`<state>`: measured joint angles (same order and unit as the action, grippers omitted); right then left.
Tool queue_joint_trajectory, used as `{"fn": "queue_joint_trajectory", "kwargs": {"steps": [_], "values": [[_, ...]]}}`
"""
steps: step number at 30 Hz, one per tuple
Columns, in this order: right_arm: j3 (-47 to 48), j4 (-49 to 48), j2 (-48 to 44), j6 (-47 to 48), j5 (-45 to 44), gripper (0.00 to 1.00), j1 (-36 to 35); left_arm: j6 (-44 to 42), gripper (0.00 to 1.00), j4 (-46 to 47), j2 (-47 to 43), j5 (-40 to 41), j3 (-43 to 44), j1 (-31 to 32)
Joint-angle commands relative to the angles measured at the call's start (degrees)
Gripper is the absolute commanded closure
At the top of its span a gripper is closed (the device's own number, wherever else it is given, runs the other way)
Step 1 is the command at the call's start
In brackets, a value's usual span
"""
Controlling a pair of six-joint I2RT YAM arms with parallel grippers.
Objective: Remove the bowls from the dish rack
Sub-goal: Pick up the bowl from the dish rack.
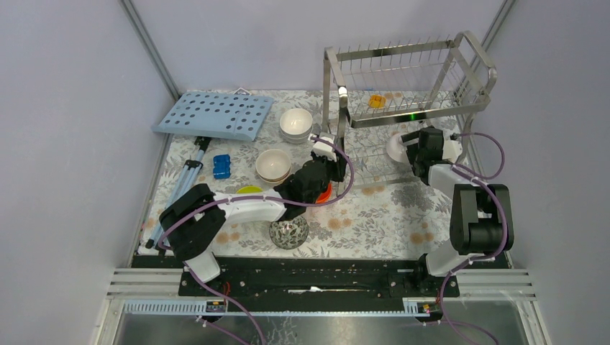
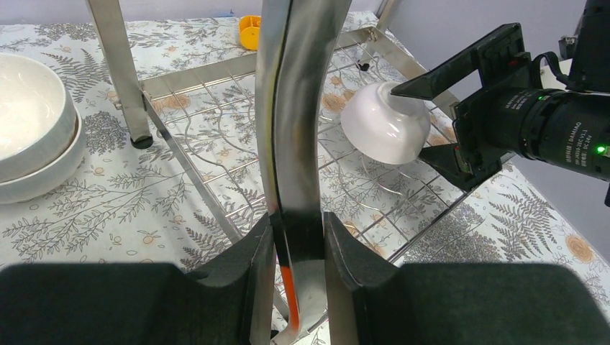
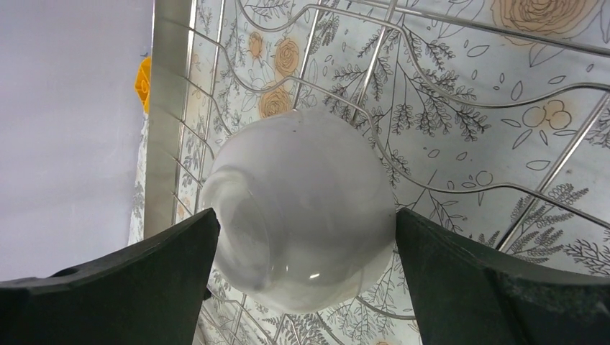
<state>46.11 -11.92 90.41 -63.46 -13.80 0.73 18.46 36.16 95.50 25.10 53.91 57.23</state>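
The steel-wire dish rack [image 1: 410, 93] stands at the back right. My left gripper [image 2: 297, 230] is shut on the rack's front-left upright post [image 2: 291, 108]. A glossy white bowl [image 3: 302, 208] lies tipped on the rack's lower wire tier. My right gripper [image 3: 303, 223] is open, with one finger close on each side of that bowl [image 1: 395, 147]. On the table sit stacked white bowls [image 1: 296, 123], cream bowls [image 1: 273, 164], a lime-green bowl [image 1: 249, 190], a speckled bowl [image 1: 289, 232] and an orange-red bowl [image 1: 325, 192], which is mostly hidden under my left arm.
A yellow-orange clip [image 1: 376, 100] sits on the table behind the rack. A light-blue perforated board [image 1: 214, 115] leans at the back left. Nearby are a small blue block [image 1: 221, 167] and a folded tripod [image 1: 180, 187]. Walls close in on both sides.
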Motion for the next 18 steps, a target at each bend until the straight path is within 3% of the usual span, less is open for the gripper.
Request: {"fn": "queue_joint_trajectory", "kwargs": {"steps": [1, 12, 18], "values": [[-3.6, 0.7, 2.6, 0.3, 5.6, 0.02, 0.8, -1.6, 1.00, 4.8, -3.2, -2.3, 0.3, 0.9], [-13.6, -15.1, -1.1, 0.7, 5.8, 0.23, 1.0, -1.8, 1.00, 4.8, -2.7, -2.2, 0.5, 0.9], [-16.5, -21.4, -2.5, -0.3, 7.6, 0.40, 1.2, -1.5, 1.00, 4.8, -2.5, -2.3, 0.6, 0.9]]}}
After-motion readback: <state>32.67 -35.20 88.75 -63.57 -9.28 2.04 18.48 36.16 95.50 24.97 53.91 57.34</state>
